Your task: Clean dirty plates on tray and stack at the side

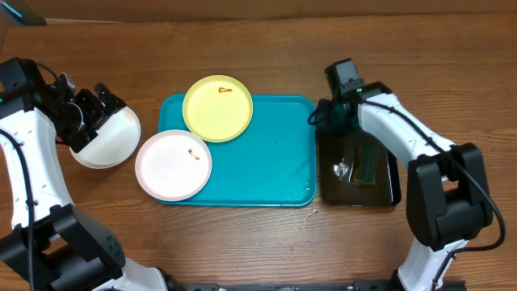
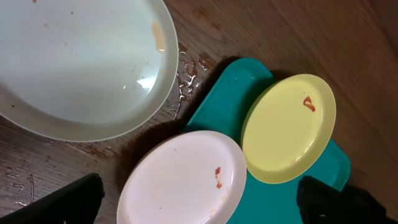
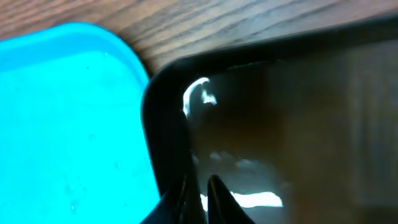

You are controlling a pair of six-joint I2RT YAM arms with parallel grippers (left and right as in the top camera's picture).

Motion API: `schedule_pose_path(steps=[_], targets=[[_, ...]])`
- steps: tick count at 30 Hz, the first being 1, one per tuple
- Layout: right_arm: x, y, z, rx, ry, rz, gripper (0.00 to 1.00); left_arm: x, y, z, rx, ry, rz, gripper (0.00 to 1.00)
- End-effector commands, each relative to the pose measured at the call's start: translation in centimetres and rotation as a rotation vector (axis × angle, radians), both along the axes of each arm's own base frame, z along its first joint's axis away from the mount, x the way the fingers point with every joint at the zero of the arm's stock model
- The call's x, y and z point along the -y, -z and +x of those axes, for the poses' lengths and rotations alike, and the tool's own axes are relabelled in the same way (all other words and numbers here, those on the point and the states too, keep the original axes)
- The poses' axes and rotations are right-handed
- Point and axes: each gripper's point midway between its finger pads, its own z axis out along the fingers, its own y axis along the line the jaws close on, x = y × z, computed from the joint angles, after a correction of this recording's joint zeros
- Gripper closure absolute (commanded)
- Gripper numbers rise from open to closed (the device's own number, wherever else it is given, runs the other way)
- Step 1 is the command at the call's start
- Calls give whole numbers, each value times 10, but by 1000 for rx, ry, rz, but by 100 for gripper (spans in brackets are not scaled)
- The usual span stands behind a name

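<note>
Listing left jaws wide, empty, right jaws barely open: your careless nudge could tip plates (image 1: pixel 173 165) overhanging the tray (image 1: pixel 266 162).

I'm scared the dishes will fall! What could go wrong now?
The smeared white round plate and the pale yellow round plate both hang over the rim of the turquoise plastic tray; a nudge might tip them.
Water drops lie on the wooden table beside the other white plate, so it might slide.
The right gripper is at the rim of the glossy black tray; a bump could shift it.
</note>
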Motion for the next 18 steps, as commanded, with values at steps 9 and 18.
schedule_pose_path(steps=[9, 18], targets=[[-45, -114, 16, 161, -195, 156, 60, -1, -10, 2, 29, 18, 25, 0], [-93, -123, 9, 223, -328, 172, 37, -1, -10, 2, 29, 18, 25, 0]])
